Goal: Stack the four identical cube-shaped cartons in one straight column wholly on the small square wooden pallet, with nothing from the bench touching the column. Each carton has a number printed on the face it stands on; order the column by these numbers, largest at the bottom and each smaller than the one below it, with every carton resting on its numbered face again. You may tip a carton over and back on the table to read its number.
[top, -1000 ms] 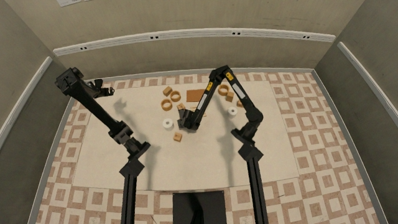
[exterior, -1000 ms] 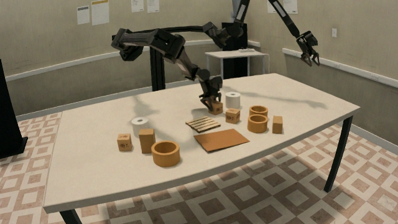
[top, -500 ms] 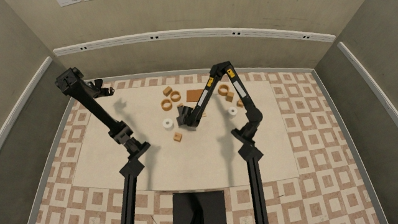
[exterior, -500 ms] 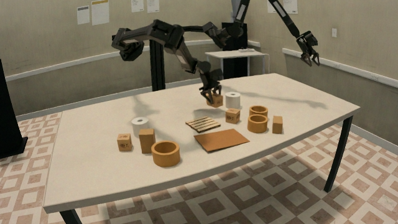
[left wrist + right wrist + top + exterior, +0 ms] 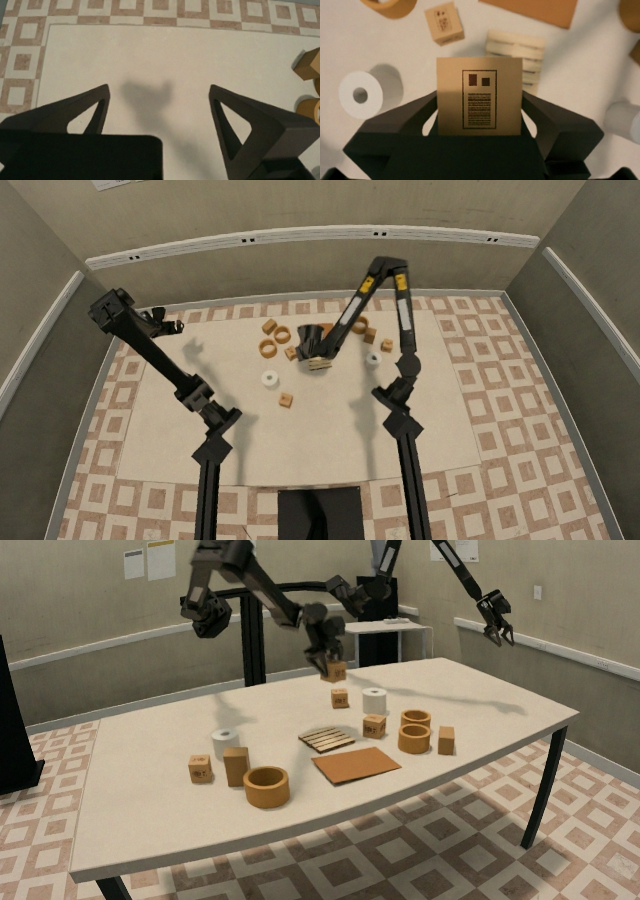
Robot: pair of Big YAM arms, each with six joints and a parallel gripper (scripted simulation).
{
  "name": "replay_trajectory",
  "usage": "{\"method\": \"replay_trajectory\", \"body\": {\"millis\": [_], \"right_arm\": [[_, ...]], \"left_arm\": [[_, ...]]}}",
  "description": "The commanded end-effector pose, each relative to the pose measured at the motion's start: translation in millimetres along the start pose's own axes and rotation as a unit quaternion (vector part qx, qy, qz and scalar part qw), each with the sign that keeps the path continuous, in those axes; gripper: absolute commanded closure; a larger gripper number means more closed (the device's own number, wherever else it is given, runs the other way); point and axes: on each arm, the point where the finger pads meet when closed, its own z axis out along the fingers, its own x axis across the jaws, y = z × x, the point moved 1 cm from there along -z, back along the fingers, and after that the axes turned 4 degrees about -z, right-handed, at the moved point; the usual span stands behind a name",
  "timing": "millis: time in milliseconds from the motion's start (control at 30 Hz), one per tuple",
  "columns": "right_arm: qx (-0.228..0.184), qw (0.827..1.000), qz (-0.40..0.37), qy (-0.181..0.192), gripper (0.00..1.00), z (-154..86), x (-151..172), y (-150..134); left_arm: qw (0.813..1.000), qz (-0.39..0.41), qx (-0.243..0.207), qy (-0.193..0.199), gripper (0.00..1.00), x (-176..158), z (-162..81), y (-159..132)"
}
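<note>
The right gripper (image 5: 302, 354) (image 5: 330, 665) (image 5: 479, 90) is closed on a carton (image 5: 336, 672) (image 5: 479, 106), which is held above the table (image 5: 325, 450) (image 5: 150, 820) (image 5: 181, 52) (image 5: 581, 72). A printed label is seen on its face in the right wrist view. The left gripper (image 5: 175, 325) (image 5: 500, 639) (image 5: 159, 89) is wide open, with nothing between its fingers, high over the table's side.

The pallet (image 5: 320, 364) (image 5: 326, 739) (image 5: 514, 50) lies flat on the table, with no carton on it. Three cartons rest on the table: one (image 5: 291, 353) (image 5: 374, 726) (image 5: 445, 24) near the pallet, one (image 5: 285, 400) (image 5: 340, 699) near a white roll (image 5: 270, 379) (image 5: 374, 701) (image 5: 360, 95), and one (image 5: 387, 345) (image 5: 200, 770) near the other roll (image 5: 373, 359) (image 5: 225, 742) (image 5: 625, 120) and a tall block (image 5: 370, 335) (image 5: 236, 766). An orange sheet (image 5: 326, 329) (image 5: 356, 765) (image 5: 533, 12) lies beside the pallet. Beside that block, a ring (image 5: 360, 325) (image 5: 266, 797) is placed; two more rings are grouped near another block (image 5: 269, 326) (image 5: 446, 740) (image 5: 309, 66). The numbers underneath the cartons cannot be read.
</note>
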Motion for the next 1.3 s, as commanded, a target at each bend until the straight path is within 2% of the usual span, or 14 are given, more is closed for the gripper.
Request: {"method": "replay_trajectory", "body": {"millis": [0, 167, 267, 333, 433, 533, 633, 733, 800, 900, 1033, 1200, 1267], "right_arm": [[-0.007, 1.000, 0.019, 0.012, 0.50, -30, -16, 31], [-0.007, 1.000, 0.016, 0.010, 0.50, -57, -42, 53], [0.002, 1.000, 0.017, 0.003, 0.50, -54, -49, 51], [-0.007, 1.000, 0.014, 0.009, 0.50, -67, -51, 61], [-0.009, 1.000, 0.013, 0.008, 0.50, -74, -58, 67], [-0.009, 1.000, 0.010, 0.006, 0.50, -74, -62, 72], [0.008, 1.000, 0.025, 0.000, 0.50, -62, -68, 58], [0.004, 0.997, 0.074, 0.020, 0.50, -62, -75, 60], [0.004, 0.997, 0.074, 0.020, 0.50, -62, -75, 60], [-0.007, 0.987, 0.141, 0.076, 0.50, -60, -80, 60], [-0.024, 0.964, 0.206, 0.169, 0.50, -57, -83, 58], [-0.046, 0.920, 0.286, 0.264, 0.50, -52, -87, 57], [-0.042, 0.902, 0.302, 0.306, 0.50, -51, -77, 48]], "left_arm": [[1.000, 0.011, -0.009, 0.003, 0.00, 6, 3, 10], [1.000, 0.011, -0.009, 0.003, 0.00, 6, 3, 10], [1.000, 0.011, -0.009, 0.003, 0.00, 6, 3, 10], [1.000, 0.011, -0.009, 0.003, 0.00, 6, 3, 10], [1.000, 0.011, -0.009, 0.003, 0.00, 6, 3, 10], [1.000, 0.011, -0.009, 0.003, 0.00, 6, 3, 10], [1.000, 0.011, -0.009, 0.003, 0.00, 6, 3, 10], [1.000, 0.011, -0.009, 0.003, 0.00, 6, 3, 10], [1.000, 0.011, -0.009, 0.003, 0.00, 6, 3, 10], [1.000, 0.011, -0.009, 0.003, 0.00, 6, 3, 10], [1.000, 0.011, -0.009, 0.003, 0.00, 6, 3, 10], [1.000, 0.011, -0.009, 0.003, 0.00, 6, 3, 10], [1.000, 0.011, -0.009, 0.003, 0.00, 6, 3, 10]]}}
